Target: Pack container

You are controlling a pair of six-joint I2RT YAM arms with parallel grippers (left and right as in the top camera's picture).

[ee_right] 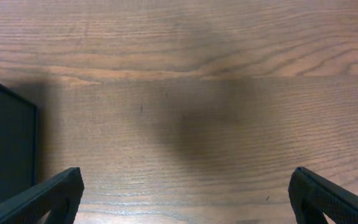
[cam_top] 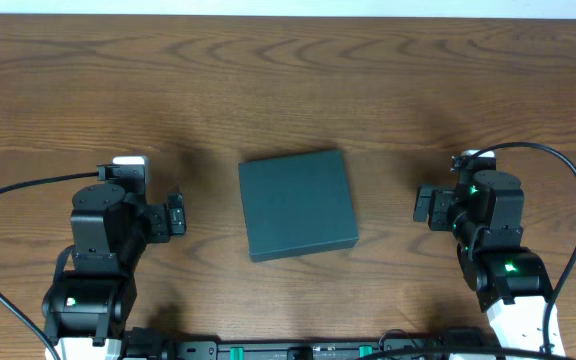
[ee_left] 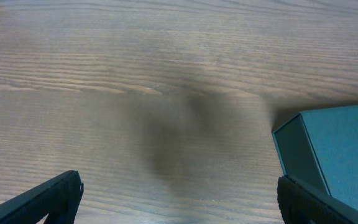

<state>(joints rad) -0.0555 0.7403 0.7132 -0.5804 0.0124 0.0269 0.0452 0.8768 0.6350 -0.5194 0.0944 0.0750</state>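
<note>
The container (cam_top: 298,205), a dark teal-green square box with its flap lid down, lies flat in the middle of the wooden table. My left gripper (cam_top: 176,214) rests to its left and stands open with only bare wood between its fingers (ee_left: 48,199). A corner of the container (ee_left: 334,152) shows at the right of the left wrist view. On the other side, my right gripper (cam_top: 426,205) is open too, empty, a short way from the box. The container's edge (ee_right: 5,149) shows at the left of the right wrist view.
Black cables (cam_top: 568,200) loop from both arms across the table's near corners. The arm bases and a rail (cam_top: 298,350) run along the front edge. The table's far edge (cam_top: 288,12) lies at the top.
</note>
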